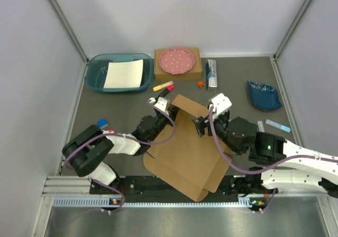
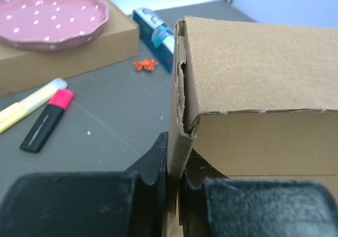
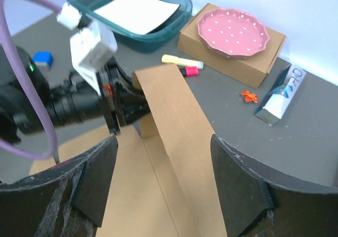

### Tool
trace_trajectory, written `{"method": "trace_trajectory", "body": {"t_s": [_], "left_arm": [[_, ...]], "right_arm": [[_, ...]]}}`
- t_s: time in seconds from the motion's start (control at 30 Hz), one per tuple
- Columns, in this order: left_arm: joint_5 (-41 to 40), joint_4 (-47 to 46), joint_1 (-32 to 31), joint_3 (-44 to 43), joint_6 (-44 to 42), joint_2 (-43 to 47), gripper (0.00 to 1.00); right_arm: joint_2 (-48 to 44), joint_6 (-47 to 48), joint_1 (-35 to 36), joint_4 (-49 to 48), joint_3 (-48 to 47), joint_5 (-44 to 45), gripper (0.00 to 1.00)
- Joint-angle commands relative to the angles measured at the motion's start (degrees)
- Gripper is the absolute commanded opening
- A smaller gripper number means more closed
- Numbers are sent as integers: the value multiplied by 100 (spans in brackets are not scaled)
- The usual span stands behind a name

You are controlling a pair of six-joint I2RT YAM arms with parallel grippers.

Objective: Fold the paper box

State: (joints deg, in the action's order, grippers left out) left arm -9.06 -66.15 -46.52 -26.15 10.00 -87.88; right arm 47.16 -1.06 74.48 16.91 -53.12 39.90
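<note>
The left hand [image 2: 174, 166] is clamped on the thin side edge of the paper box [image 1: 185, 158], right at a corner of its raised flap [image 3: 174, 105]. That bite is small, and the cardboard there looks crumpled. If the hand pulls hard, the flap could slip out and drop flat, or the corner could tear. The near end of the box reaches the near edge of the table [image 1: 121, 110], so a strong push could slide it off.

The right hand [image 3: 163, 179] has its fingers wide apart and holds nothing. The flap runs between them and seems free of both. The box is tilted, its far end held up off the table by the left hand. Its raised flap is on the far side, toward the pink dotted plate [image 1: 177, 60].
</note>
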Motion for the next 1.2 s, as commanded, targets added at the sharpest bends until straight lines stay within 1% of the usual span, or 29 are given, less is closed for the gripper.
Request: {"method": "trace_trajectory", "body": {"t_s": [0.0,0.03,0.07,0.13,0.17,0.23,0.27,0.3,0.43,0.57,0.77,0.8,0.9,1.1,1.13,1.17], "left_arm": [[-762,471,-111,-241,54,104,0],[-860,498,-129,-233,63,113,0],[-956,498,-164,-172,168,95,0],[-1203,524,-182,-75,274,78,0],[-1282,550,-190,-31,396,104,0],[-1553,742,-217,48,476,139,0],[-1633,805,-252,66,477,174,0],[-1704,832,-269,101,451,192,0],[-2029,814,-471,207,134,209,0],[-2582,937,-638,172,-182,210,0],[-2803,946,-753,93,-393,-54,0],[-2812,963,-753,101,-385,-72,6],[-2873,964,-753,163,-280,-89,20],[-2698,770,-753,207,-297,-125,25],[-2602,762,-753,207,-288,-133,25],[-2566,753,-753,207,-297,-142,20]], "right_arm": [[477,-658,-512,-443,-400,-685,69],[592,-720,-600,-434,-435,-729,66],[697,-842,-801,-434,-471,-877,53],[1040,-1149,-1039,-381,-497,-1132,35],[1146,-1255,-1171,-346,-471,-1229,17],[1374,-1544,-1540,-381,-383,-1545,3],[1436,-1607,-1646,-468,-287,-1668,0],[1472,-1643,-1760,-539,-225,-1765,0],[1787,-1652,-1788,-706,-84,-1810,0],[2051,-1678,-1805,-715,-14,-1854,0],[2385,-1766,-1840,-759,65,-1960,0],[2395,-1766,-1840,-759,74,-1960,0],[2368,-1775,-1840,-759,83,-1968,0],[2342,-1722,-1840,-750,30,-1977,0],[2342,-1731,-1840,-750,4,-1986,0],[2351,-1714,-1840,-724,-14,-1986,0]]}}
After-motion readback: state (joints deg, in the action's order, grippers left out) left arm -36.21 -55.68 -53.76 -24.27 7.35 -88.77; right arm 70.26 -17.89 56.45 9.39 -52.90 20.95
